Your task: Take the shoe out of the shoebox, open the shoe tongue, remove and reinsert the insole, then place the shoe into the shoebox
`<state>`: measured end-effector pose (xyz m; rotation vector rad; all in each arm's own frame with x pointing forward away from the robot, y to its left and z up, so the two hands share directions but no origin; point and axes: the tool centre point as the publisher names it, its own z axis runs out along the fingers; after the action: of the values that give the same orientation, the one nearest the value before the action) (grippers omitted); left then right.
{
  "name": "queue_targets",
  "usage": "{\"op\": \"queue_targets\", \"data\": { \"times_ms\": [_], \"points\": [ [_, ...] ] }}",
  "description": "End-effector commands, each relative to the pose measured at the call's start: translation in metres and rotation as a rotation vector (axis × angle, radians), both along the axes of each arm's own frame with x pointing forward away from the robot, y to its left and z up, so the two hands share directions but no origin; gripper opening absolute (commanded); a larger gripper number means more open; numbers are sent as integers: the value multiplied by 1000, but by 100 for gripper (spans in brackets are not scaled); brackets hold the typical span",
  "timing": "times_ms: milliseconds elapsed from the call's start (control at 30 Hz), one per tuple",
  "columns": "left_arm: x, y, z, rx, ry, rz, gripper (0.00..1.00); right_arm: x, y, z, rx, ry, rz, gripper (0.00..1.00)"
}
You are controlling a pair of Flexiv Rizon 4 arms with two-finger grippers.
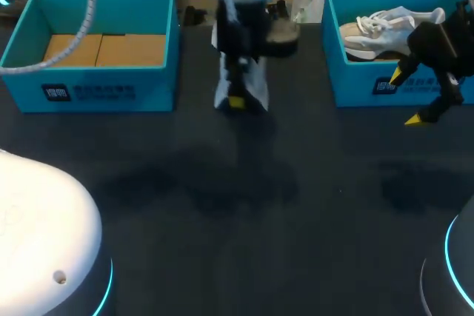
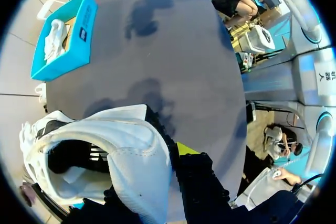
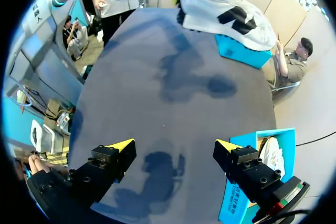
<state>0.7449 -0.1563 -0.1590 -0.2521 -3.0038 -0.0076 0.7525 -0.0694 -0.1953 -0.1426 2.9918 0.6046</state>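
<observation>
Shoe: the shoe (image 1: 241,79) hangs clear of the table (image 1: 237,205), toward its far side and about midway between the two boxes.
Left gripper: the left gripper (image 2: 176,153) is clamped on the shoe's upper edge beside the opening. Only one yellow tip shows, pressed on the outer wall.
Right gripper: the right gripper (image 3: 173,144) has its fingers spread wide with nothing between them. It hovers just in front of the other shoebox (image 1: 400,42), which holds a second shoe (image 1: 385,27).
Direction: from the right gripper the shoe lies ahead across the table, well apart.
Long axis: it runs from the near edge toward the far edge, so the shoe is side-on to the right gripper.
Opening: it faces up toward the left wrist.
Free arm: by my reading the right arm must cross to the middle to work the tongue.
Empty shoebox: the empty shoebox (image 1: 96,49) sits on the shoe's left.
</observation>
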Motion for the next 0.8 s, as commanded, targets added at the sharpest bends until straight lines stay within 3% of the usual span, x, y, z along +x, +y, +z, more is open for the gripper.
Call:
{"op": "queue_targets", "data": {
  "times_ms": [33, 333, 800],
  "points": [
    [22, 44, 8, -71, 17, 23, 0, 1, 0, -1, -2, 1, 1, 100],
    [62, 101, 18, -119, -11, 81, 0, 1, 0, -1, -2, 1, 1, 100],
    [127, 197, 12, -128, -75, 159, 0, 1, 0, -1, -2, 1, 1, 100]
  ]
}}
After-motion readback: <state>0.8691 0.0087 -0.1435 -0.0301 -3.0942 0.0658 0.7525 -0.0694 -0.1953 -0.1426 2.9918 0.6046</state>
